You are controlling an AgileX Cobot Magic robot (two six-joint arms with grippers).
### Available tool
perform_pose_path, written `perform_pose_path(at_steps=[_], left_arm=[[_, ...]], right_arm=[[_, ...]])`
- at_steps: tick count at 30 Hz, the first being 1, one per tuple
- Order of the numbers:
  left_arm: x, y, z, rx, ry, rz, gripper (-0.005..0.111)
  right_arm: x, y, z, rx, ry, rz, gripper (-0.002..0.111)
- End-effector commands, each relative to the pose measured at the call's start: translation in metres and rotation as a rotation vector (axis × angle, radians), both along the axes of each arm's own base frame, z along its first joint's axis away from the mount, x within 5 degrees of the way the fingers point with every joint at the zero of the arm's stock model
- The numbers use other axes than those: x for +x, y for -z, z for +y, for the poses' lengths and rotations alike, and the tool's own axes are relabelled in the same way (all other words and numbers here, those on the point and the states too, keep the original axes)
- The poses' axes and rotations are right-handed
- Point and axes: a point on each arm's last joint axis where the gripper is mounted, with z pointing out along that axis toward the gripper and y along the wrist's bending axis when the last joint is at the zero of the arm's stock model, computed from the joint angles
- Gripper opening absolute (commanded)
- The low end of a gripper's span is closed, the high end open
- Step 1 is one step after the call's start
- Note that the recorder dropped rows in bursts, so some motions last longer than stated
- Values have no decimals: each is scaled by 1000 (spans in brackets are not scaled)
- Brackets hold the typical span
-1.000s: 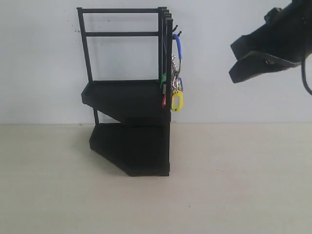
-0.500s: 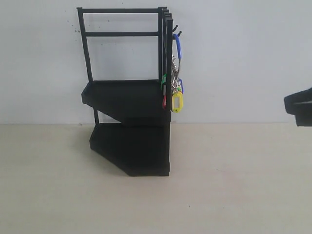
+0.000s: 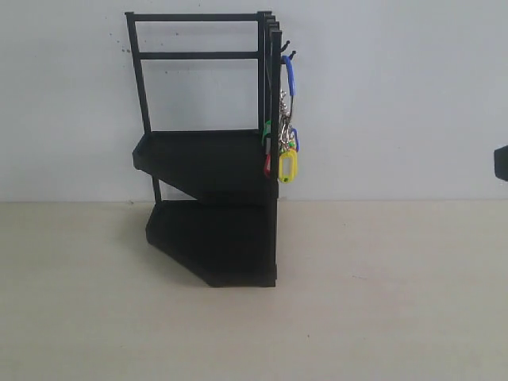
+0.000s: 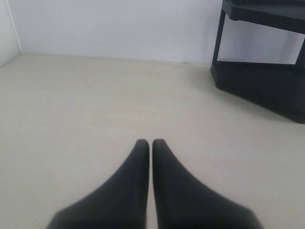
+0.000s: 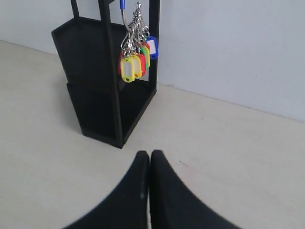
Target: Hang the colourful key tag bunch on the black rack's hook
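Observation:
The black rack point(image 3: 210, 167) stands against the white wall, and its lower shelf point(image 4: 267, 81) also shows in the left wrist view. From the hook point(image 3: 290, 55) on its right post hangs the colourful key tag bunch point(image 3: 286, 155) by its blue loop, and nothing grips it. The right wrist view shows the tags point(image 5: 136, 62) dangling beside the rack point(image 5: 102, 81). My right gripper point(image 5: 149, 153) is shut and empty, well back from the rack; only a dark sliver of that arm point(image 3: 502, 163) shows at the exterior view's right edge. My left gripper point(image 4: 151, 142) is shut and empty above the table.
A pale beige table point(image 3: 381, 294) runs up to the white wall point(image 3: 397, 95) behind the rack. In the left wrist view a corner of side wall point(image 4: 7, 33) meets the table.
My right arm has pulled away from beside the hung bunch, moving right until almost out of the exterior view. The bunch stays hanging on the hook.

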Motion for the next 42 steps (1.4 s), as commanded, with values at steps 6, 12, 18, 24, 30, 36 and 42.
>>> perform_pose_path(at_steps=[6,12,18,24,30,36,42], left_arm=[[0,-1,0,1,-4,-2,4],[0,-1,0,1,-4,-2,4],[0,-1,0,1,-4,-2,4],[0,-1,0,1,-4,-2,4],[0,-1,0,1,-4,-2,4],[0,-1,0,1,-4,-2,4],[0,-1,0,1,-4,-2,4]], right_arm=[[-48,-26,-17,37,47,-206,0],[-87,23,-43,42,326,-344,0],[-92,85,-51,55,417,-396,0],[-88,127,-51,39,418,-293,0],[-90,134,-50,53,416,-267,0],[-95,138,-56,60,487,-243,0],[-95,158,-56,39,489,-209,0]])
